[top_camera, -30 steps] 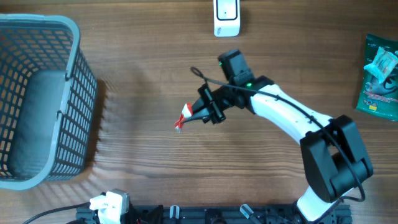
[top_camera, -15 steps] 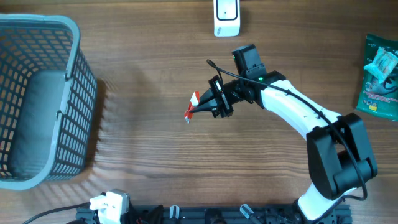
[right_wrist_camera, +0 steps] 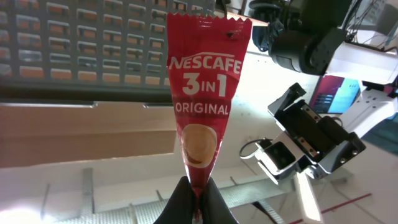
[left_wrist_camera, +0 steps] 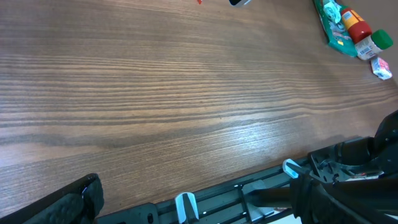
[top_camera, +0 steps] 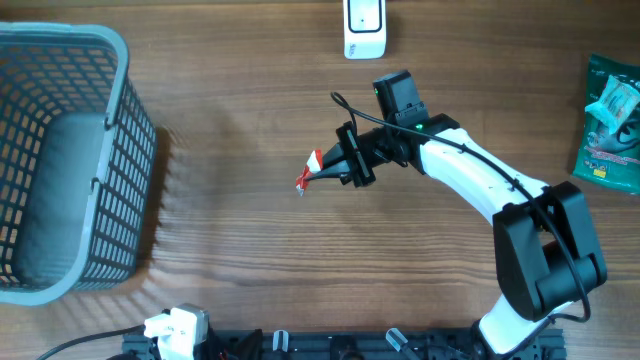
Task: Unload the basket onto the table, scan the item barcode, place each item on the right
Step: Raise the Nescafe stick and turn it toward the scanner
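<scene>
The item is a red Nescafé 3-in-1 sachet (top_camera: 311, 168), held above the table's middle. My right gripper (top_camera: 335, 172) is shut on its lower end. In the right wrist view the sachet (right_wrist_camera: 202, 99) stands upright from the black fingertips (right_wrist_camera: 214, 202) with its printed front facing the camera, and no barcode shows. The white scanner (top_camera: 364, 28) lies at the far edge, up and right of the sachet. In the left wrist view my left gripper (left_wrist_camera: 199, 208) hangs open and empty over the near table edge, one finger (left_wrist_camera: 74, 202) at the bottom left.
A grey mesh basket (top_camera: 60, 160) stands at the left. A green packet (top_camera: 610, 125) lies at the right edge, and the left wrist view shows two small bottles beside the packet. A black rail (top_camera: 350, 345) runs along the near edge.
My right gripper carried the sachet a short way right and toward the scanner, then held still. The left gripper has not moved.
</scene>
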Action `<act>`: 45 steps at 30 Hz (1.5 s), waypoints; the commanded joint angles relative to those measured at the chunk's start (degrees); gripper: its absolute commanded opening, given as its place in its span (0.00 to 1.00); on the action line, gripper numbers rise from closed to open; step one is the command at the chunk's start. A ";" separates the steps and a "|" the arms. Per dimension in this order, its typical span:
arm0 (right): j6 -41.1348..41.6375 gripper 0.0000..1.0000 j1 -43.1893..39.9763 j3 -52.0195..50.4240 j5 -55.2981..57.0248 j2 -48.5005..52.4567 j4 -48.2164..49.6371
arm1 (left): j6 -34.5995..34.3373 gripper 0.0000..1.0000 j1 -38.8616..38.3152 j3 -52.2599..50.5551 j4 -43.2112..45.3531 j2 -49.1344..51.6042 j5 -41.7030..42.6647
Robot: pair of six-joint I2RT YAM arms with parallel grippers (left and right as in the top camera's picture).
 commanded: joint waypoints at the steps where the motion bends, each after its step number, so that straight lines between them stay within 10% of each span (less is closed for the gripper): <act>1: -3.08 0.04 -0.46 1.03 -1.51 -0.94 0.20 | -0.15 1.00 -0.04 0.00 0.13 -0.20 0.07; 10: 7.43 0.05 -2.12 0.79 20.41 -0.94 -4.70 | -0.15 1.00 -0.04 0.00 0.13 -0.20 0.09; 19: 4.24 0.04 -5.66 0.79 18.80 -0.42 -11.82 | -0.15 1.00 -0.04 0.00 0.13 -0.20 0.09; 23: -13.33 0.04 -5.70 0.79 11.96 -0.42 -12.00 | -0.15 1.00 -0.04 0.00 0.13 -0.20 0.09; 31: -86.75 0.04 -5.64 0.79 8.74 -0.42 -7.67 | -0.15 1.00 -0.04 0.00 0.13 -0.20 0.07; 36: -116.19 0.04 -4.63 0.79 13.14 -0.42 0.26 | -0.15 1.00 -0.04 0.00 0.13 -0.20 0.07; 45: -113.94 0.05 -0.07 0.79 21.07 -1.77 36.48 | -0.15 1.00 -0.04 0.00 0.13 -0.20 0.09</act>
